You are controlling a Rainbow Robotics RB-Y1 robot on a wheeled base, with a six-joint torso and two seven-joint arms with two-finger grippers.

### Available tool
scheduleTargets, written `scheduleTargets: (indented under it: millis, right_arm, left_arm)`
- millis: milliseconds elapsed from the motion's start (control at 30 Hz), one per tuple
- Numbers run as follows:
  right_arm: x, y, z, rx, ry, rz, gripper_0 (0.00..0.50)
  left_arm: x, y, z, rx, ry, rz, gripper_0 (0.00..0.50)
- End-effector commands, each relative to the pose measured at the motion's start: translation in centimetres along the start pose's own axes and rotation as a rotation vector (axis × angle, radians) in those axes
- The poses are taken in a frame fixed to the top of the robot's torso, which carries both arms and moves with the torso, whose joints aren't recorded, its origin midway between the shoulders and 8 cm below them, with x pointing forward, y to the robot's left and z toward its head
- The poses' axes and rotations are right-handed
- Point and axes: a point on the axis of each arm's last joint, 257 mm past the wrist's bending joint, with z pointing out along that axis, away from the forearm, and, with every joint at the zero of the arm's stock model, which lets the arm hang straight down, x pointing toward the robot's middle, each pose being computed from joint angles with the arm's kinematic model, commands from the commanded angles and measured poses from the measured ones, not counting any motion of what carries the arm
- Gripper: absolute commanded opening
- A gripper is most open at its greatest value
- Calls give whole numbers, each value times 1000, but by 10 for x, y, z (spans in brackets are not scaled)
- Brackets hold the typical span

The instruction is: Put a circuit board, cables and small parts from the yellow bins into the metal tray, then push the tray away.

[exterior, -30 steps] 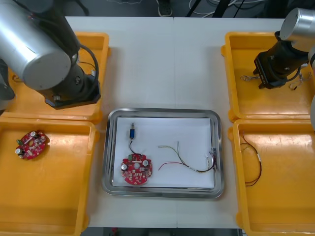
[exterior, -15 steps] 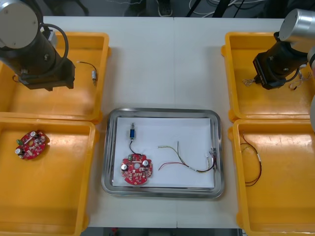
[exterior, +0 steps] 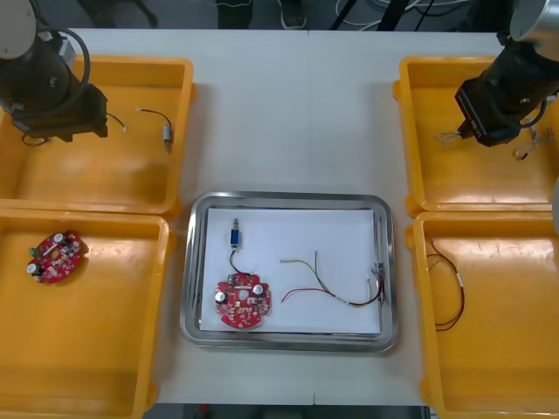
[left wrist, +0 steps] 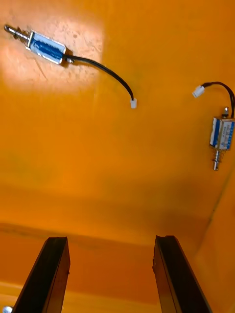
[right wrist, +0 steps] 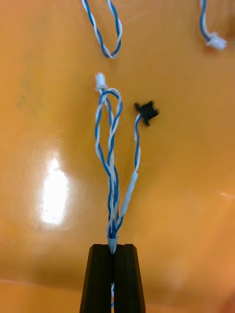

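Blue-white twisted cable (right wrist: 110, 161), looped | pinched in right claw (right wrist: 113, 248) | left claw (left wrist: 110, 240) open

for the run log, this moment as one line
left gripper open over far-left bin | right gripper shut on twisted cable over far-right bin | tray holds board, cables

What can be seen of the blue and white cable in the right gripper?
The twisted blue and white cable is thin, folded into several strands pinched in the shut right gripper. One end carries a white connector, another a black connector. It extends over the floor of the far yellow bin on the right; whether it touches is unclear.
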Motion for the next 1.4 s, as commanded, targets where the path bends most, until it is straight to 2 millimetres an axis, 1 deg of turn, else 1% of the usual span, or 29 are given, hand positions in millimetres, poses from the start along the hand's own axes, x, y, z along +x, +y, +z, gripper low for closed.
scheduleTargets:
  millis: [33, 233, 400, 467, 500, 533, 600, 667, 767, 867, 1033, 1100, 1133, 1233, 1267, 1300, 1333, 1400]
  right_arm:
    - [-30, -1, -38, 6, -58, -69, 0]
    - [-24, -10, -60, 49, -38, -104, 0]
    - [-23, -18, -87, 56, -52, -157, 0]
    - [-23, -19, -97, 47, -65, -177, 0]
    - [-23, -23, -102, 50, -69, -188, 0]
    - [-22, -25, -104, 52, -69, -194, 0]
    - [-25, -20, -114, 19, -90, -219, 0]
    - [-26, -16, -121, -11, -105, -242, 0]
    - [-21, -10, -132, -66, -120, -291, 0]
    - [-16, -10, -139, -101, -147, -357, 0]
    - [6, -12, -143, -138, -185, -499, 0]
    - [20, -14, -145, -157, -189, -572, 0]
    - [23, -15, -145, -163, -187, -592, 0]
    - [51, -23, -147, -194, -164, -711, 0]
    - [56, -24, -148, -202, -158, -730, 0]
    - [67, -27, -149, -219, -144, -771, 0]
    - [73, -29, -150, -228, -139, -792, 0]
    - [94, -37, -154, -261, -118, -869, 0]
  left_arm:
    - [-49, 24, -29, 8, -115, -21, 500]
    - [-66, 41, -13, 19, -117, -94, 500]
    - [-82, 60, 1, 10, -142, -91, 500]
    - [-85, 65, 5, 7, -149, -87, 500]
    - [-87, 68, 7, 5, -149, -86, 500]
    - [-88, 70, 8, 3, -151, -86, 500]
    - [-91, 76, 11, -2, -148, -87, 500]
    - [-95, 78, 11, -2, -152, -81, 500]
    - [-100, 84, 13, -8, -161, -90, 500]
    - [-102, 90, 16, -15, -169, -91, 500]
    - [-103, 95, 22, -45, -179, -61, 500]
    - [-105, 97, 25, -56, -187, -50, 500]
    - [-105, 98, 25, -57, -190, -48, 500]
    - [-107, 101, 30, -69, -202, -32, 500]
    - [-108, 102, 30, -72, -205, -30, 500]
    - [-108, 104, 31, -76, -206, -27, 500]
    - [-108, 105, 32, -77, -207, -27, 500]
    - [-108, 109, 36, -82, -208, 1, 500]
